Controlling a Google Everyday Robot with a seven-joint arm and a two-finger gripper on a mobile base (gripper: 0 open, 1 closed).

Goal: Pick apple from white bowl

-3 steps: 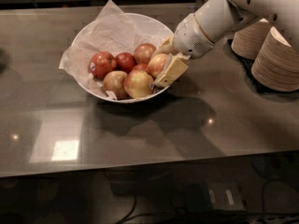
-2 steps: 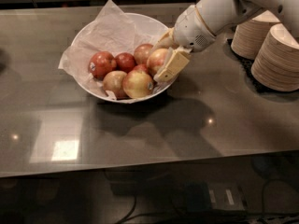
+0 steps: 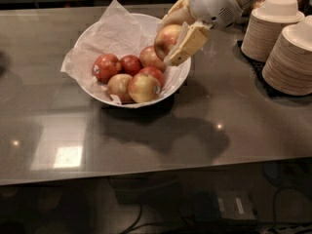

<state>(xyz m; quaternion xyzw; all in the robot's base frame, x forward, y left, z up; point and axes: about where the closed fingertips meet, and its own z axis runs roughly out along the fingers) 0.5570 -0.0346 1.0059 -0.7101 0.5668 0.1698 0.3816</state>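
Two fingers of the gripper are pinching the apple between them above the bowl, upper centre.

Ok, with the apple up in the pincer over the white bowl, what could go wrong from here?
The pincer, above the white bowl, holds the apple with much of it exposed; it could slip and fall onto the other apples or the rim. The stacked paper bowls stand close beside the arm, so a wide swing that way might knock them.
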